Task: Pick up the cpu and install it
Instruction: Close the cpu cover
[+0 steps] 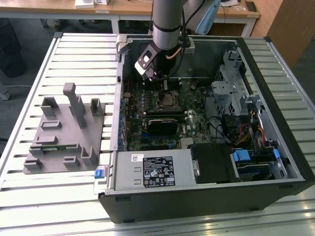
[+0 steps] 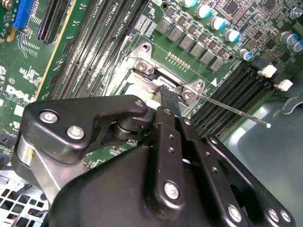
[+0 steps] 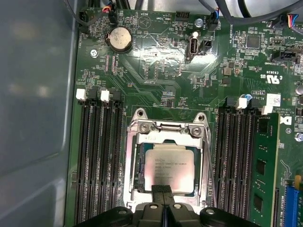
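Directly below the claw (image 3: 162,189), whose fingers are pressed together with nothing between them, one cpu (image 3: 169,165) lies flat in its socket (image 3: 165,130), its near edge at the tips; it looks seated there, so the claw needs no hold on it. Just beyond, one lever (image 2: 232,109) juts free, so the chip is probably unclamped. Two banks of slots (image 3: 94,161) flank the socket; farther off sits one coin cell (image 3: 119,39)

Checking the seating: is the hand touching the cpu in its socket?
Cannot tell. In the first wrist view the hand overlaps the cpu at its edge, hiding any gap.
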Controlling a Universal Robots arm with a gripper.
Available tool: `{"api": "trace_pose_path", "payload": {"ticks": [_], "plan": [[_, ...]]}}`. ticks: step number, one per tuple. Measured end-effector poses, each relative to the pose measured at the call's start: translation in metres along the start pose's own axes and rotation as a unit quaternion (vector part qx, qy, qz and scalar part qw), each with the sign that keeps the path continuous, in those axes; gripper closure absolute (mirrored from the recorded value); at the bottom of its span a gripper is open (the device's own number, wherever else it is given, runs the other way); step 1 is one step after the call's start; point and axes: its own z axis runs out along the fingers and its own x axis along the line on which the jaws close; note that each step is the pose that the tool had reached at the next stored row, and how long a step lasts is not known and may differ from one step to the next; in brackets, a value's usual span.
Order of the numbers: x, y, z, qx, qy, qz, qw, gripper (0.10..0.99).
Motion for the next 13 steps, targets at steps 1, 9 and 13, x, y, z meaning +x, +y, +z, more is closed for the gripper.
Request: {"api": "trace_pose_path", "payload": {"ticks": [1,9,13], "plan": [[0.0000,0.0000,0.0003,0.0000,0.0000,0.000,1.0000,0.980],[0.0000,0.0000,0.0022,0.0000,-0.0004,0.000,1.0000,0.980],[-0.0001,0.0010,0.0028,0.0001,-0.0009,0.000,1.0000,0.980]]}}
